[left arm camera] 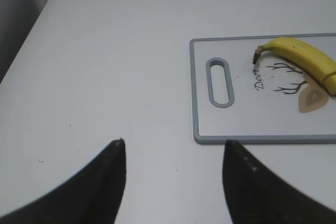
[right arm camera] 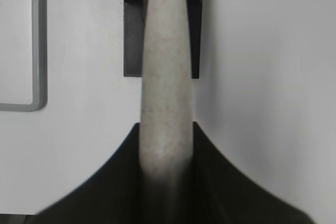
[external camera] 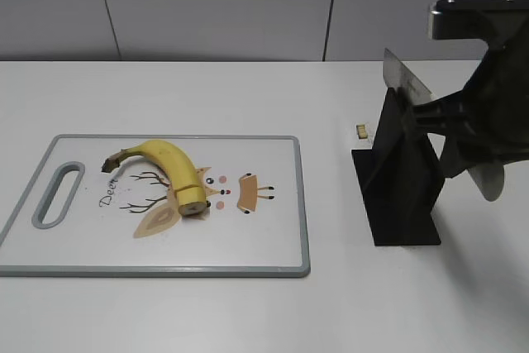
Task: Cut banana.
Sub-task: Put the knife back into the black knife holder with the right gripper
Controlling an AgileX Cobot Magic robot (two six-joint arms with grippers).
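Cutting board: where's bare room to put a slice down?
Free: cutting board right end, past the deer print, and its near strip in front of the banana. Also bare table between board and knife stand. Crowded: board's middle.

Slanted front view; two wrist close-ups

The right arm enters from the right edge, its gripper (external camera: 463,134) closed around a pale speckled knife handle (right arm camera: 165,93) that runs out between its two dark fingers. The left gripper (left arm camera: 173,153) hovers well above the table, fingers spread wide apart, gripping nothing
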